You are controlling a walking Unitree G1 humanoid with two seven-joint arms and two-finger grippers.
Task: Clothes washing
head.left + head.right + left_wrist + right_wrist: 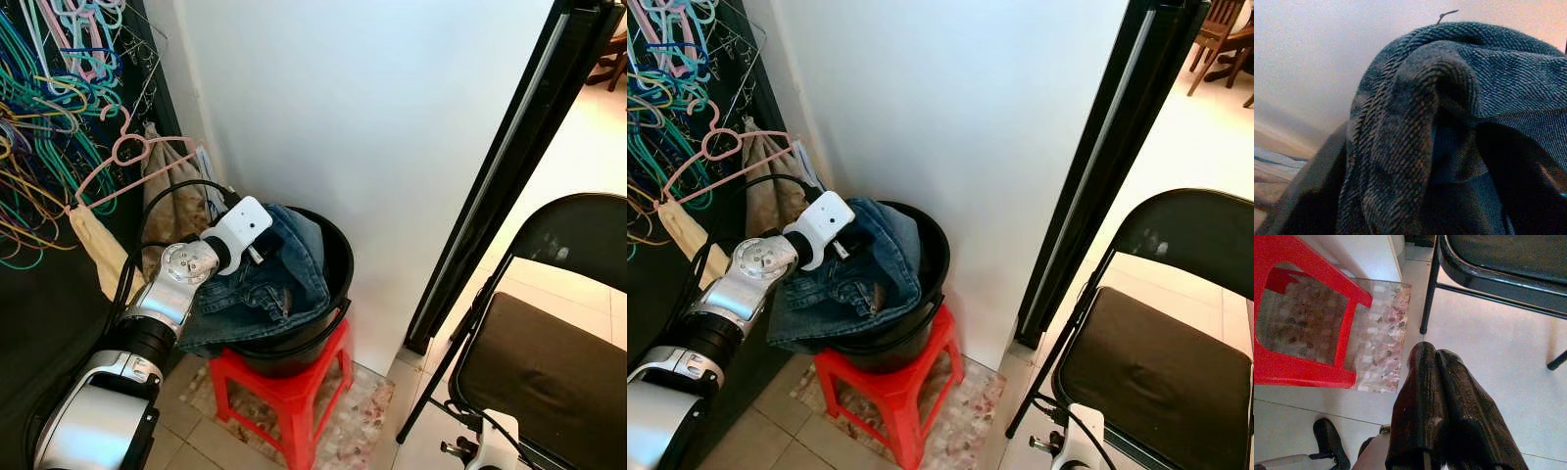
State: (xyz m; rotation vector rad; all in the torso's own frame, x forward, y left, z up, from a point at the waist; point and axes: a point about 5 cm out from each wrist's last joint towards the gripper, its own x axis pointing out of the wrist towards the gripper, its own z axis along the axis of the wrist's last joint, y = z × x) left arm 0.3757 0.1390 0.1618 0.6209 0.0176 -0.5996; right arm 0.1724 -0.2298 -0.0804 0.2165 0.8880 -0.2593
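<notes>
Blue jeans (279, 279) lie heaped in a black bucket (343, 259) and spill over its near rim. The bucket stands on a red plastic stool (294, 392) against the white wall. My left arm reaches in from the left, and its gripper (257, 253) is buried in the denim at the top of the heap. In the left wrist view a bunched fold of the jeans (1415, 122) rises right in front of the camera. My right gripper (1435, 350) hangs low over the tiled floor, shut and holding nothing.
A black folding chair (549, 362) stands at the right, close to the stool. A dark door frame (509, 166) leans between them. Coloured hangers (59, 98) and a cloth bag (171, 196) hang at the left. A patterned mat (353, 421) lies under the stool.
</notes>
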